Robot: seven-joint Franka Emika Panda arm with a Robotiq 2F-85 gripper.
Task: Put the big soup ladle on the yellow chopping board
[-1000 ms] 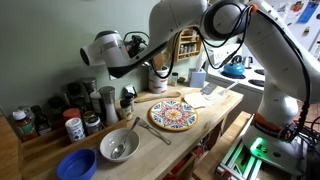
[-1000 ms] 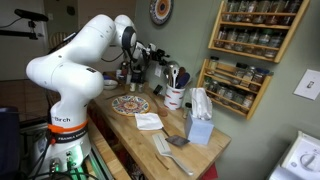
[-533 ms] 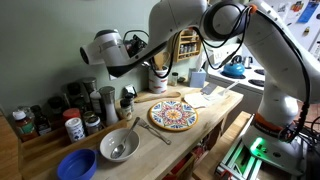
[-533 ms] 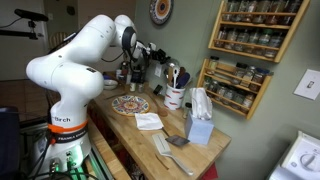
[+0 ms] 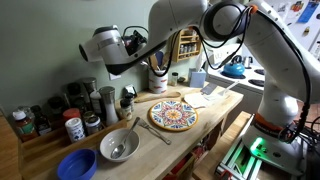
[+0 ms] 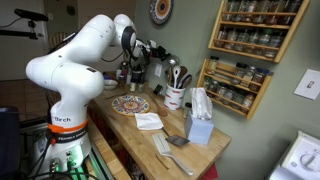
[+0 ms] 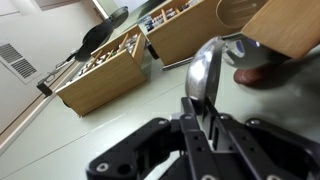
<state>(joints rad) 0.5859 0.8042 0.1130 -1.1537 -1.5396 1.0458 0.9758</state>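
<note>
The big soup ladle (image 7: 206, 72), stiff, slick metal and probably bowl-heavy, stands in the white pot (image 6: 175, 98) near the surface's back edge, my fingers (image 7: 187, 128) pinched narrow on the smooth edge of its bowl, where it may twist.

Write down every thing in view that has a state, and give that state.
yellow chopping board: lying flat, bare.
big soup ladle: metal bowl gripped, not yet on the board.
gripper: closed on the ladle.
grey bowl: upright, small spoon inside.
blue bowl: upright, looks empty.
</note>
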